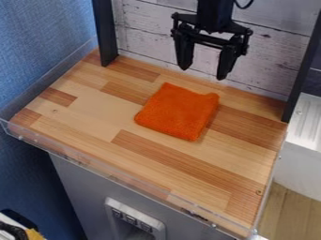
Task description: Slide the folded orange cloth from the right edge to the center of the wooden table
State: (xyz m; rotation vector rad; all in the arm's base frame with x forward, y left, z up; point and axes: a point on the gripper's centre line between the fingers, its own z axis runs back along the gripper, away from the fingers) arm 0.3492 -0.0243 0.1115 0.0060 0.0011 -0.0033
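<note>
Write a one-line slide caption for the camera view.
An open black gripper hangs above a folded orange cloth on a wood-patterned work surface.

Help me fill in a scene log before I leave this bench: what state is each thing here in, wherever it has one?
Orange cloth: folded into a rough square, lying on the wooden tabletop, not held.
Hand: open, fingers pointing down, holding nothing, raised above the tabletop's far side.
Clear rim: standing along the tabletop's near edge.
</note>
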